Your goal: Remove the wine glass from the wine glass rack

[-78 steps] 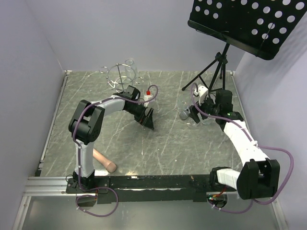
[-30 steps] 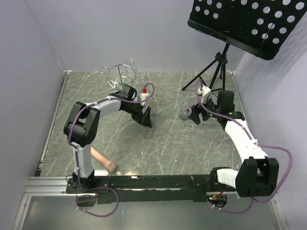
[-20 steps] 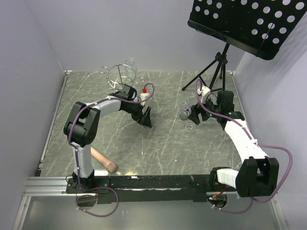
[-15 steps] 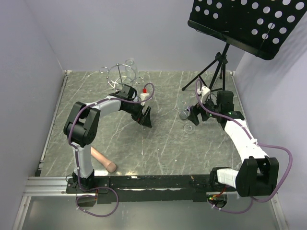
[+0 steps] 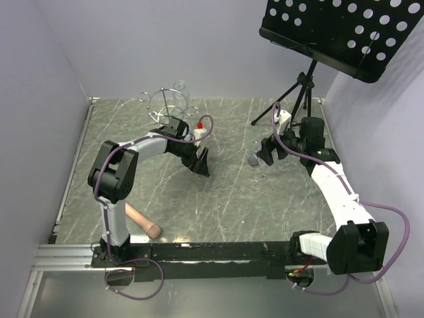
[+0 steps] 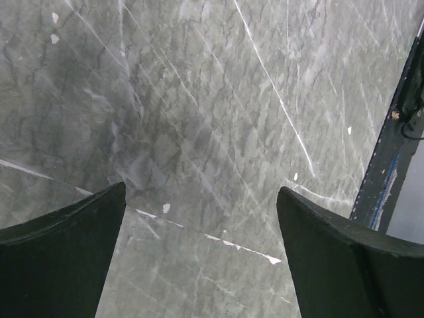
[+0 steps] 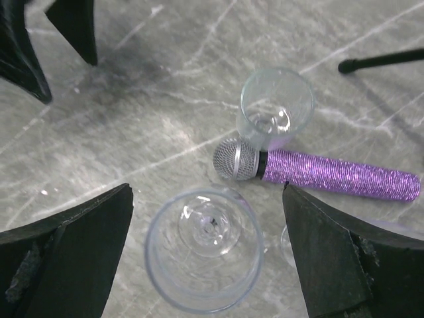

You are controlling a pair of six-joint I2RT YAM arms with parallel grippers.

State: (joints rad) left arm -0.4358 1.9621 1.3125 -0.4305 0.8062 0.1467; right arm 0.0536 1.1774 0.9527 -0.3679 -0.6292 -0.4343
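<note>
The silver wire wine glass rack [image 5: 167,106] stands at the back left, with a clear round shape at its top rim. A clear wine glass [image 7: 204,248] stands upright on the table, seen from above, between the spread fingers of my right gripper [image 7: 207,255]. That gripper [image 5: 268,154] is open and does not touch the glass. In the top view the glass [image 5: 260,165] is faint. My left gripper [image 5: 201,162] is open and empty over bare marble [image 6: 199,165], right of the rack.
A purple microphone [image 7: 318,173] lies just beyond the wine glass, and a small clear tumbler [image 7: 276,107] stands behind it. The black music stand [image 5: 331,33] has tripod legs [image 5: 291,99] at the back right. A wooden pin [image 5: 144,222] lies at the front left.
My right gripper held the wine glass low over the table, let it go standing upright, and has drawn back and up. The left gripper shifted slightly earlier, then stayed still.
</note>
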